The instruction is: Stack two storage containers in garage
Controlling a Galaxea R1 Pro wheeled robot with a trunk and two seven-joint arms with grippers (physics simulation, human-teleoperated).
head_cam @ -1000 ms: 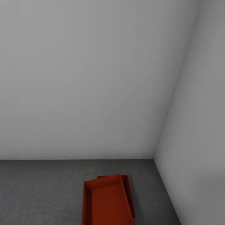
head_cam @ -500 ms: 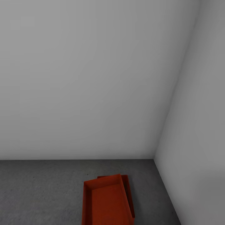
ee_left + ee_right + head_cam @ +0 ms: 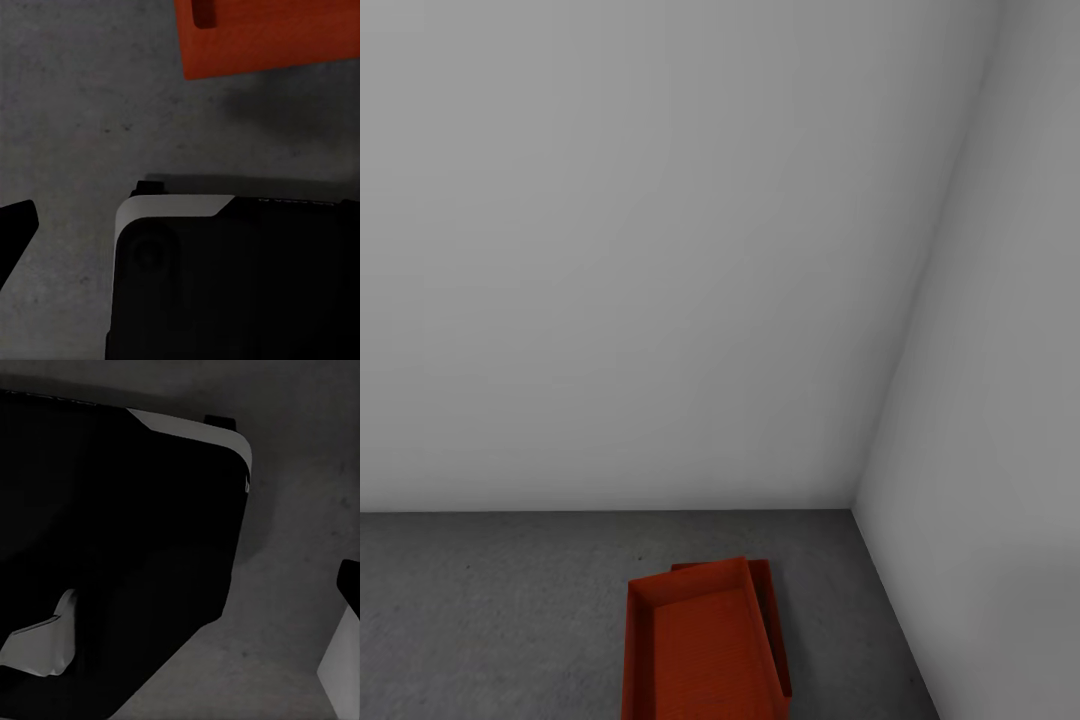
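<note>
Near the garage corner, we are looking at one bin (image 3: 700, 650) sitting askew atop the other (image 3: 775, 625) on the floor (image 3: 490, 620); overhang could be tipping it. Our hands are open and empty.

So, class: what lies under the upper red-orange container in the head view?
Under the upper container sits the second container, skewed so only its far rim and right wall show. It rests on the concrete floor. Its inside is covered.
</note>
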